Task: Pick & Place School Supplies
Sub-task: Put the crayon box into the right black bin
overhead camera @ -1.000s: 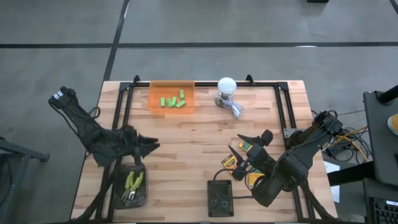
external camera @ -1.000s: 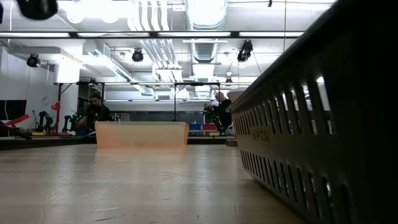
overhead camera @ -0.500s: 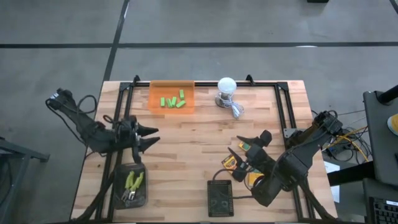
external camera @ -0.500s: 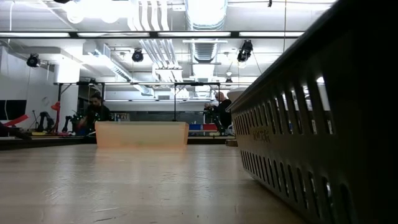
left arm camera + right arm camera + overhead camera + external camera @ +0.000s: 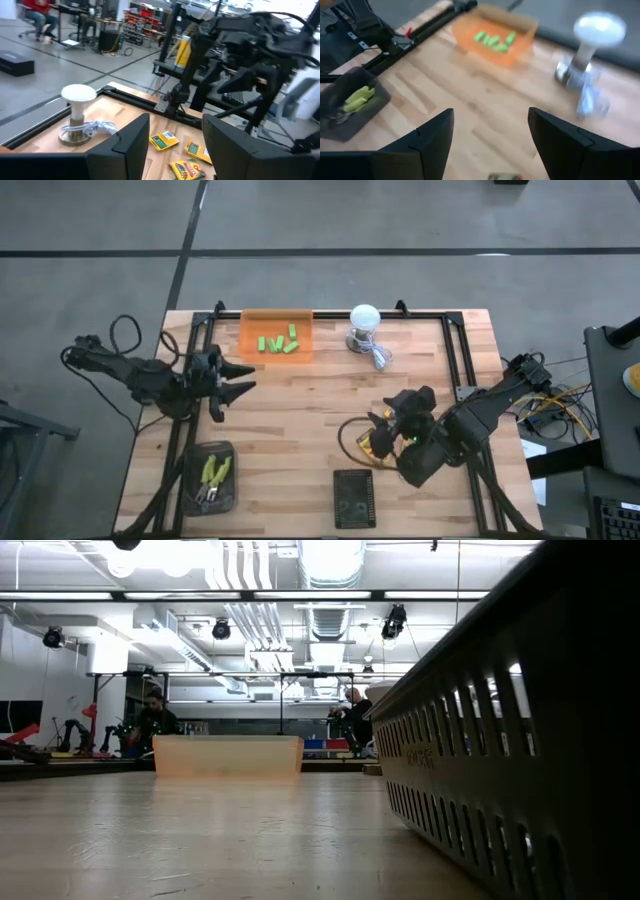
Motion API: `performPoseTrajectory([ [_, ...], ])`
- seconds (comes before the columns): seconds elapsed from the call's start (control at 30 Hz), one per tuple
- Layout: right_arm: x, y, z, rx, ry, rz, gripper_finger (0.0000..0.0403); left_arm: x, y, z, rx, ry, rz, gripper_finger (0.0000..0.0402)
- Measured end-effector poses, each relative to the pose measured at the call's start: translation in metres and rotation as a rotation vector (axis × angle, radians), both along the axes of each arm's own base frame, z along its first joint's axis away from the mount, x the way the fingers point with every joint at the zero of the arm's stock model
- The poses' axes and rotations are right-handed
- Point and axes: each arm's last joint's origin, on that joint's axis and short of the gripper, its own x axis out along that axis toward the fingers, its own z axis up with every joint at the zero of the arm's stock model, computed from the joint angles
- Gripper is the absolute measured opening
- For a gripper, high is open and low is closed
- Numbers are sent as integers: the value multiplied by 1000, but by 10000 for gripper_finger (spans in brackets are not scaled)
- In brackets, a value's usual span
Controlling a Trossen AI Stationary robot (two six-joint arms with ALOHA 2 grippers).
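Observation:
Several bright-green blocks (image 5: pixel 279 342) lie in an orange tray (image 5: pixel 250 340) at the far edge. Two yellow-green-handled pliers (image 5: pixel 213 472) lie in a dark tray (image 5: pixel 192 498) near the left front. Three yellow-and-green crayon boxes (image 5: pixel 164 140) lie flat on the wood right of centre; in the high view the right arm covers most of them. My left gripper (image 5: pixel 247 378) hovers open over the table's left part, pointing right. My right gripper (image 5: pixel 378 430) hangs open high above the crayon boxes.
A white bulb-like object (image 5: pixel 364 319) with a coiled cable stands near the far edge, right of the orange tray. A black slotted basket (image 5: pixel 352 498) sits at the near edge. A black frame (image 5: pixel 460 355) runs along the table's sides. Bare wood lies in the middle.
My left gripper has moved away from the dark tray toward the far edge, its arm stretching out to the left. My right arm has tipped down over the crayon boxes, covering more of them.

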Motion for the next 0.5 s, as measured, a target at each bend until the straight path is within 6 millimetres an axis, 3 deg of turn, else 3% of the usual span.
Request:
performPoseTrajectory([
  [0.23,3,-9,0,167,68,-11,260,4,5,2,106,-7,-129,188],
  [0.4,2,-23,1,509,195,-55,261,4,6,7,113,-52,-156,188],
  [0.5,5,-29,2,616,213,-81,264,4,6,7,117,-50,-155,188],
])
